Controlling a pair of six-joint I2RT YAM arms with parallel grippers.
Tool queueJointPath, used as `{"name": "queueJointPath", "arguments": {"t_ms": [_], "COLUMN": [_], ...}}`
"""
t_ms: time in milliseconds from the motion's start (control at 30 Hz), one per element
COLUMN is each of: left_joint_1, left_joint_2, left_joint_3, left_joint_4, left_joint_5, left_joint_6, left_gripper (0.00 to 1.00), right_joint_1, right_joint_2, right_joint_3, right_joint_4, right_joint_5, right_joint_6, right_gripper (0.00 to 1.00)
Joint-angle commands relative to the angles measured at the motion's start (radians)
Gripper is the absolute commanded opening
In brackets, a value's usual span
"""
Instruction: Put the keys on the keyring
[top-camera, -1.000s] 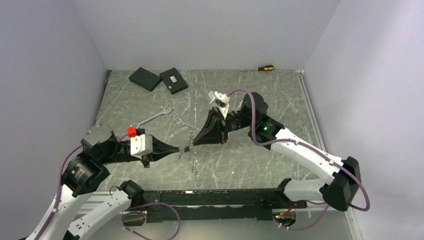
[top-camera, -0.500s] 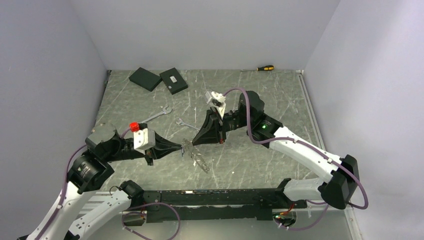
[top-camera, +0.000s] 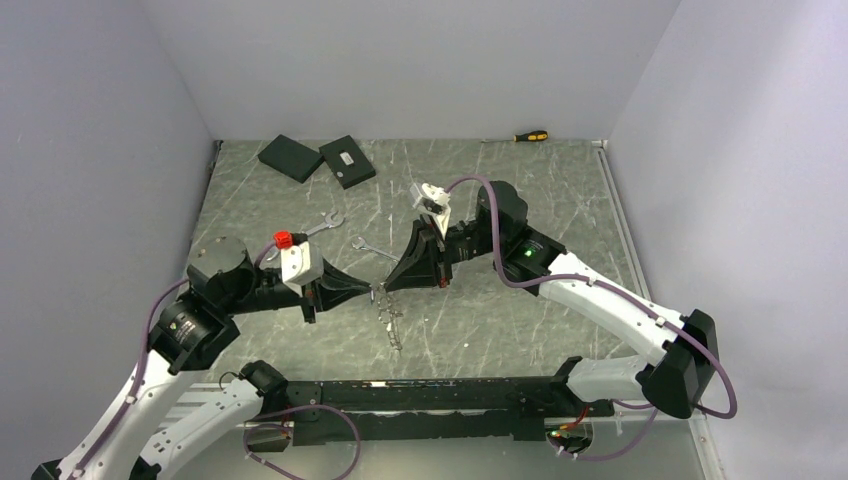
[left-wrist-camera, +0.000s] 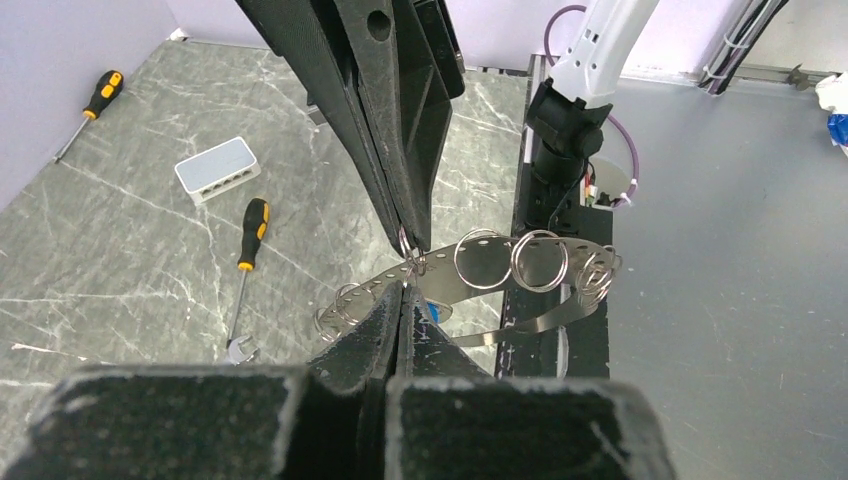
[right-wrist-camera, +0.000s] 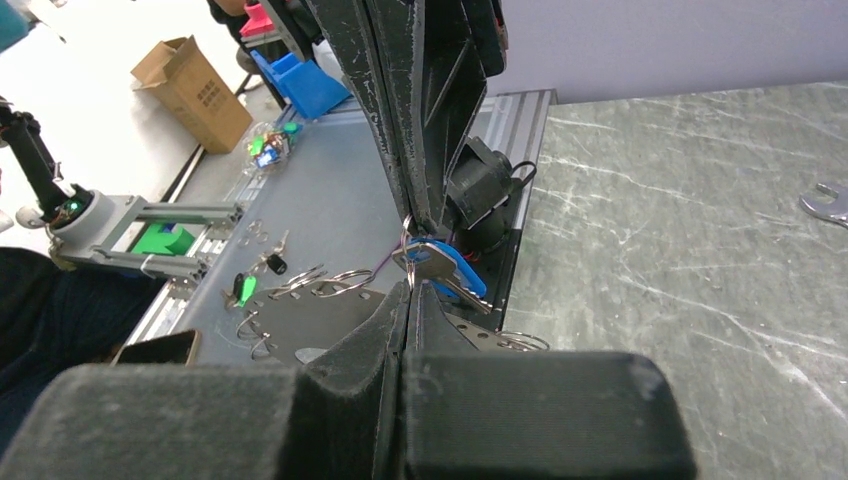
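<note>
The left gripper (top-camera: 368, 291) and right gripper (top-camera: 386, 287) meet tip to tip above the table (top-camera: 585, 190). Both have their jaws pressed flat together with no gap showing. The small wire keyring (left-wrist-camera: 405, 241) pokes out at the right gripper's tips. The right one seems to hold up a perforated metal strip (left-wrist-camera: 450, 278) that carries several more split rings, though its own fingers hide the contact. A silver key (right-wrist-camera: 432, 263) with a blue head sits just beside the keyring, partly hidden, and I cannot tell whether it is threaded on. From above, the hanging strip is only a thin blurred chain. A spanner (right-wrist-camera: 826, 200) lies on the table, cut off by the edge of the right wrist view.
</note>
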Motion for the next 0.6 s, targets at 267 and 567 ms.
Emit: {"name": "queueJointPath", "arguments": {"t_ms": [267, 567], "left_joint_1": [0.004, 0.004], "left_joint_2": [0.009, 0.012], "left_joint_3": [-0.018, -0.021], "left_joint_4": [0.058, 0.046], "left_joint_5": [-0.029, -0.068], "left_joint_6": [-0.046, -0.048], "left_gripper": [0.00, 0.00], "right_joint_1": [0.011, 0.022], "right_joint_2": [-0.027, -0.020], "right_joint_3": [0.049, 0.076], "right_joint_4": [0.041, -0.003], "right_joint_5": [0.018, 0.036], "right_joint_6": [-0.014, -0.038], "right_gripper": [0.00, 0.00]}}
